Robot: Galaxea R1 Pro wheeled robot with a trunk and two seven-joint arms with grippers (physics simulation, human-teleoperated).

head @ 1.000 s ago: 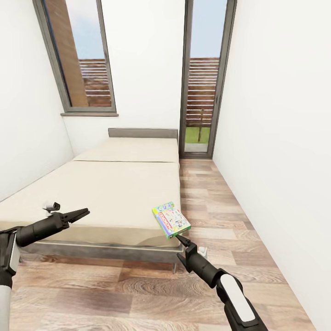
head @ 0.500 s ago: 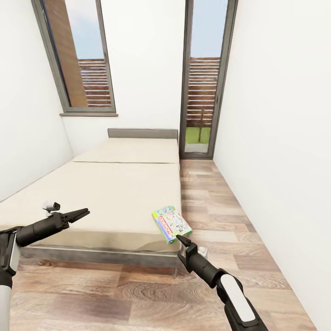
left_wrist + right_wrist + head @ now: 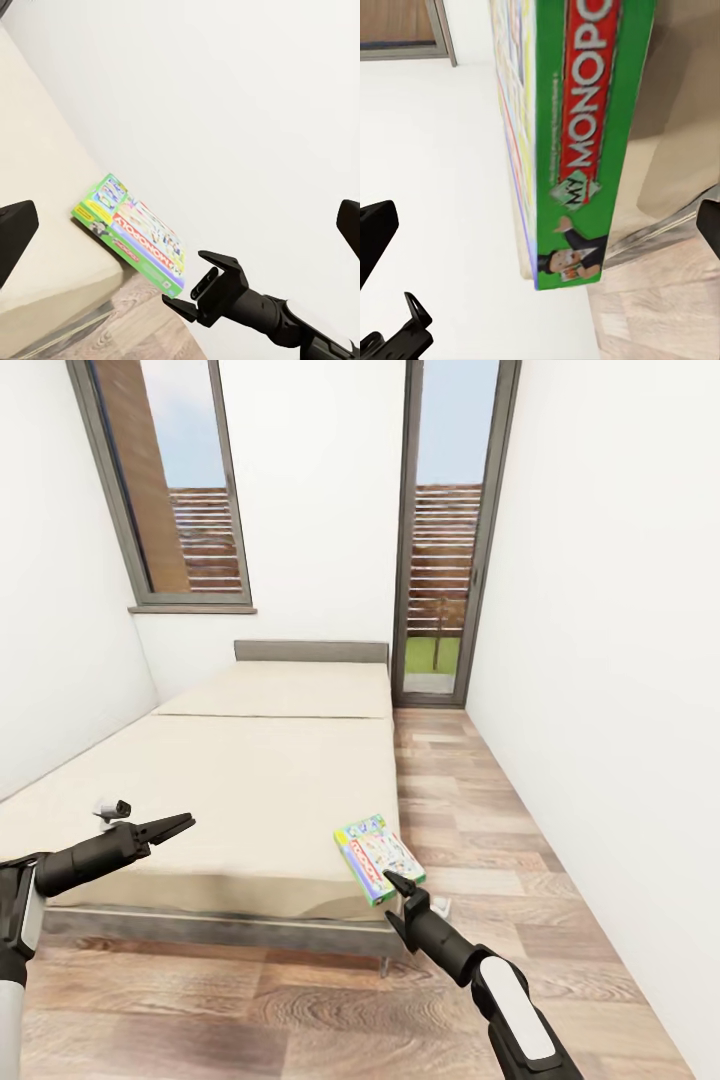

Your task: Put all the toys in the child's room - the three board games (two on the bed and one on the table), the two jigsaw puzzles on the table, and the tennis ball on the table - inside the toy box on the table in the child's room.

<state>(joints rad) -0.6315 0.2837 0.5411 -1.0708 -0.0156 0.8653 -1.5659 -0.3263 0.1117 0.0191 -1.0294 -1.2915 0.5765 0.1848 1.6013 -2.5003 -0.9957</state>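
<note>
Over at the bed [image 3: 240,790] now, head view. Lying flat on the mattress's near right corner, roughly five o'clock from the middle of the picture: the green-edged board game [image 3: 378,855], one end poking out past the mattress edge over the wood floor [image 3: 480,830].

Reaching up at it from five o'clock, the right gripper [image 3: 397,880], tips right at the box's near end. Spread wide in the right wrist view: dark fingers [image 3: 376,232] out at either border of the picture, the green side of the box [image 3: 585,150] with its red band standing between them, daylight on both sides. No clamp on it, no contact that can be made out.

Seen from the left wrist view, the same box [image 3: 135,236] resting on the corner, the right gripper [image 3: 196,289] just beside its overhanging end.

Out at eight o'clock in the head view, hanging above the mattress's near left part: the left gripper [image 3: 178,825], holding nothing, touching nothing. Parted wide too, going by its own fingers [image 3: 15,236] in the left wrist view.
</note>
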